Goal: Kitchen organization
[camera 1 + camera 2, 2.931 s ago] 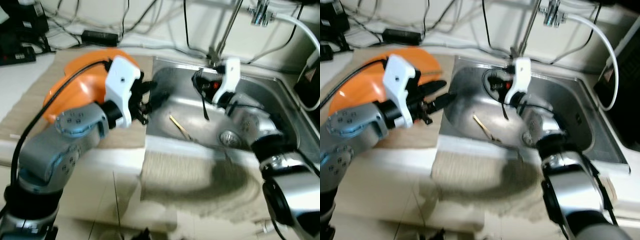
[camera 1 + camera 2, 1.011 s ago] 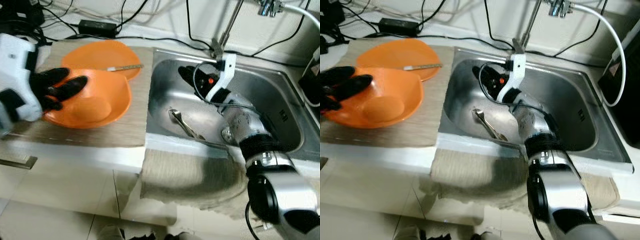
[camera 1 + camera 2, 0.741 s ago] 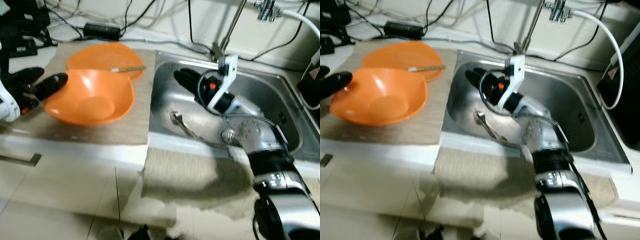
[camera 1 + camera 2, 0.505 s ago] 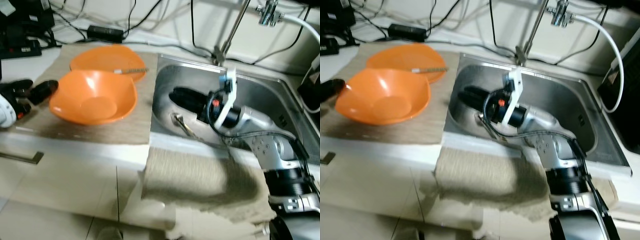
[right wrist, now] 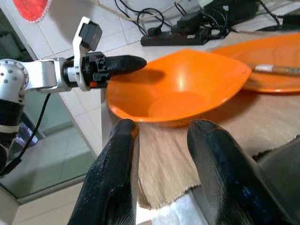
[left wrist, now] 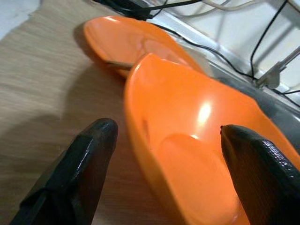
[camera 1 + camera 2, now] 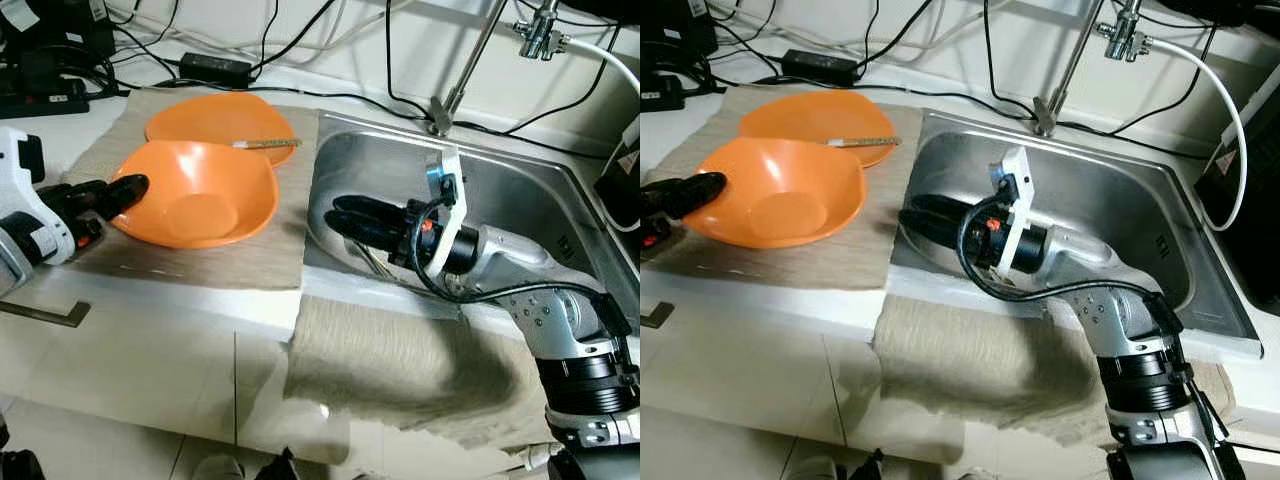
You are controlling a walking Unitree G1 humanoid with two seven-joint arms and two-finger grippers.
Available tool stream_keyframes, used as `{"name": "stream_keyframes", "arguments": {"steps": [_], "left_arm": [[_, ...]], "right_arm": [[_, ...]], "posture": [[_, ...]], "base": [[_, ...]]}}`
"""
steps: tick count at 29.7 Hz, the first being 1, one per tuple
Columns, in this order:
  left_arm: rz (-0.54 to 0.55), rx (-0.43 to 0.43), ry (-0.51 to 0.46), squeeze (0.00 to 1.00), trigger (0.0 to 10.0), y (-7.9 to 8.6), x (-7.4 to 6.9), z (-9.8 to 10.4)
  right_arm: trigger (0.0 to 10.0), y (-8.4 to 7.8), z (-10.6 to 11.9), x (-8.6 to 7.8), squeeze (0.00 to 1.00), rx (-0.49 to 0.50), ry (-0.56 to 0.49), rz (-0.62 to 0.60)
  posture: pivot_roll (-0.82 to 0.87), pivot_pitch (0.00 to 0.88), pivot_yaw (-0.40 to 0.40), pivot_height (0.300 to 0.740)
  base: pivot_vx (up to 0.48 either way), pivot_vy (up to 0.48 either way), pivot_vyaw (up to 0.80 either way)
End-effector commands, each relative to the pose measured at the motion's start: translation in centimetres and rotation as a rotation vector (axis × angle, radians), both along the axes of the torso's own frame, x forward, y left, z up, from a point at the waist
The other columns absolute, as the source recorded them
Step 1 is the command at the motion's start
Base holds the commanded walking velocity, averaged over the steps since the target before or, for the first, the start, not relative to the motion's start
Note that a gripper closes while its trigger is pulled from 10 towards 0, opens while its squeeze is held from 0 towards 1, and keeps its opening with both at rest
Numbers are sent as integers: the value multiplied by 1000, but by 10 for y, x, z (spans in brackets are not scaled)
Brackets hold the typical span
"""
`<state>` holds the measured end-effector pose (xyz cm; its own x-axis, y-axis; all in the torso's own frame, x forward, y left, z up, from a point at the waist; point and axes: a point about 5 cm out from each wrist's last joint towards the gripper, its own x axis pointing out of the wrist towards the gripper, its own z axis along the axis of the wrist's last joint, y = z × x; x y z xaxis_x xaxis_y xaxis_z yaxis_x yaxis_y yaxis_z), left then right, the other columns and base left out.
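Four views, one counter and sink

My head pair looks forward and down from some way back, taking in the sink [image 7: 520,190] and mat [image 7: 250,260]. My left wrist camera sits very close to the bowl [image 6: 197,154], facing toward the sink; my right wrist camera looks out from the sink across the same bowl. All views share it.

The bowl [image 7: 196,192] and plate [image 7: 222,119] are orange, the mat [image 7: 200,255] beige with a fine weave, the sink [image 7: 530,200] silvery steel, the fingers [image 5: 208,154] black.
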<state>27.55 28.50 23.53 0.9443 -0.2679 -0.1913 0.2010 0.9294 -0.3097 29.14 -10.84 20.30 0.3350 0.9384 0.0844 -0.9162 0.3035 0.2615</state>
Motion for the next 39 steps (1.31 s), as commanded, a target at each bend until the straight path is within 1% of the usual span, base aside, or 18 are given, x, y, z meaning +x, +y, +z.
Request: {"name": "stream_keyframes", "arguments": {"steps": [1,4,5,6,7,8,23,39], "left_arm": [[-33,-6,8,0,10000,-8,4,-1],[-42,2,32,0,10000,-10,6,-6],[-41,3,36,0,5608,-10,6,-7],[-38,2,37,0,902,-10,6,-8],[-36,0,38,0,902,-10,6,-8],[-35,-3,38,0,0,-10,6,-7],[-47,-12,45,0,0,-12,5,-8],[-54,-25,30,0,0,-14,5,-6]], "right_arm": [[10000,-1,2,-3,0,-27,-12,7],[10000,-1,1,-4,0,-32,-8,5],[10000,-1,0,-4,0,-34,-8,4],[10000,-1,0,-4,0,-35,-8,3],[10000,-1,0,-4,0,-35,-8,3],[10000,-1,0,-4,0,-37,-8,1],[10000,-1,-3,-4,0,-55,-12,-8],[10000,-2,-5,-3,0,-62,-12,-23]], "posture": [[52,0,-125,740],[48,0,-120,740],[48,0,-120,740],[48,0,-119,740],[48,0,-119,740],[48,0,-120,740],[50,0,-123,740],[49,0,-120,740]], "base": [[0,0,0],[0,0,0],[0,0,0],[0,0,0],[0,0,0],[0,0,0],[0,0,0],[0,0,0]]}}
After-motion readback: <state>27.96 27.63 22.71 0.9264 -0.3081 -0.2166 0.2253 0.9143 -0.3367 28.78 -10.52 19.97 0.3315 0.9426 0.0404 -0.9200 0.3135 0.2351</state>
